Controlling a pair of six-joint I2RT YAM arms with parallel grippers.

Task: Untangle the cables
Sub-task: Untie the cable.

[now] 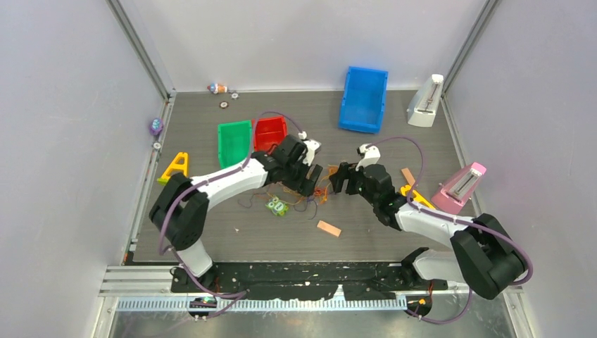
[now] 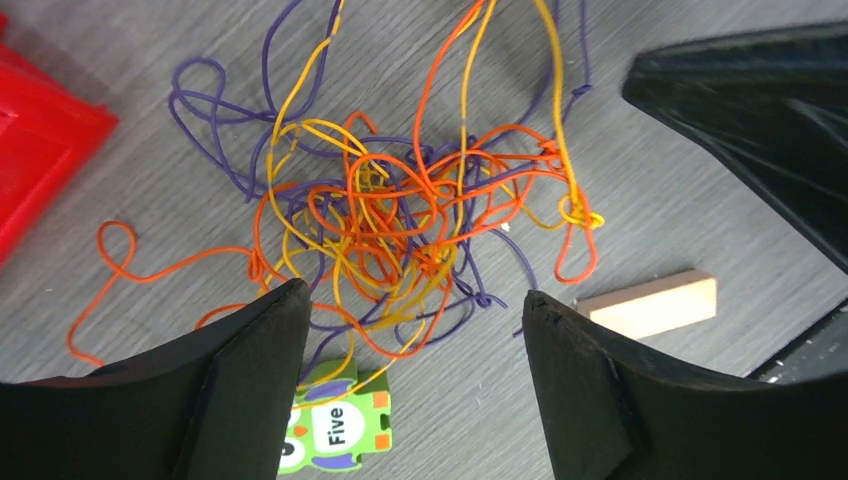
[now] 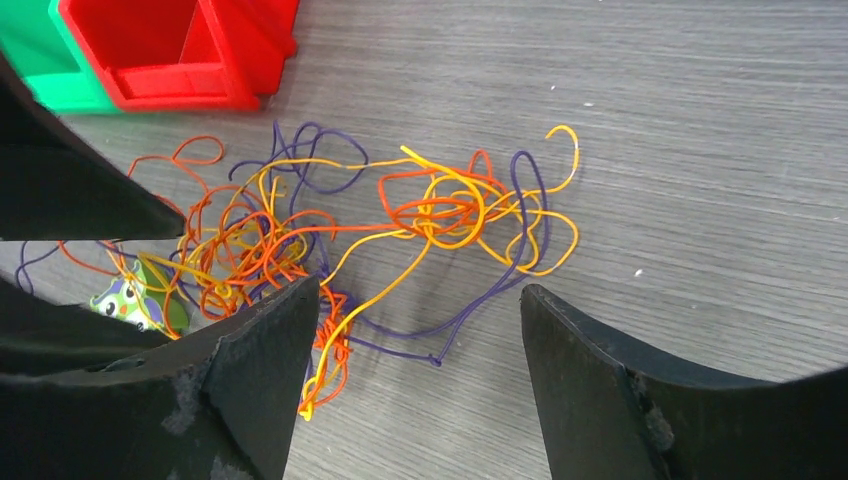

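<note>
The only word that can be read is "Five", in dark letters on a white patch of a small green owl tile (image 2: 338, 428). The tile lies on the counter (image 2: 150, 140), at the near edge of the cables (image 2: 400, 215). In the top view the print is too small to read. A yellow block (image 1: 176, 167) there has the shape of a capital A.

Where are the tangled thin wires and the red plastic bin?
thin orange, yellow and purple cables (image 2: 400, 215): left wrist view, middle of the knot.
red plastic bin (image 3: 180, 88): right wrist view, its front wall.
</note>
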